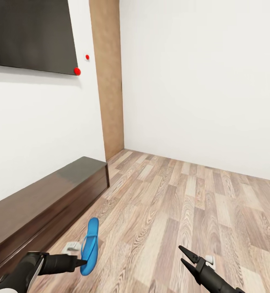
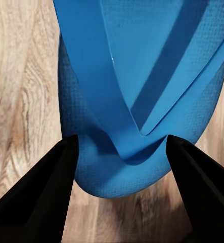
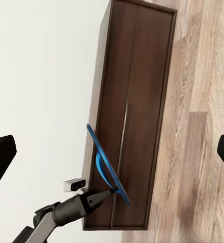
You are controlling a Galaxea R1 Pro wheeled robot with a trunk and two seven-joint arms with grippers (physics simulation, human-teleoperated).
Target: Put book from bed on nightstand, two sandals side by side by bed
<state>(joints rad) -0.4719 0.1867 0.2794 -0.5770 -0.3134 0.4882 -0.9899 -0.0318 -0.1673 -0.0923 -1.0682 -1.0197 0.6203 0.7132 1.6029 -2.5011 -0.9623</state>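
No brand, label or readable writing on any item.

Sandal point(image 1: 90, 245): bright blue flip-flop, clamped at one end in the left gripper point(image 1: 83, 261), jaws closed on its sole edge. Held clear of the wood-plank floor point(image 1: 183, 203), just off the near end of the long dark-brown bench point(image 1: 45, 203). Long axis running up and away from the gripper toward the far wall, top face showing in the head view, tilted.

Left wrist view: sandal point(image 2: 137, 91) seen close, textured footbed and blue toe straps meeting in a V near the rounded end, that end between the two black fingers point(image 2: 41, 197). Texture not legible in the head view.

Right wrist view: sandal point(image 3: 107, 164) as a thin slanted blue blade against the bench point(image 3: 137, 101), left gripper point(image 3: 109, 193) pinching its lower end; full length of the bench top visible here.

Right gripper point(image 1: 186, 258): jaws apart, nothing between them, above bare floor at the near right.

Wall fittings, head view: dark screen point(image 1: 29, 34), two red dots point(image 1: 77, 71) beside its lower corner, tan wooden wall panel point(image 1: 107, 77).
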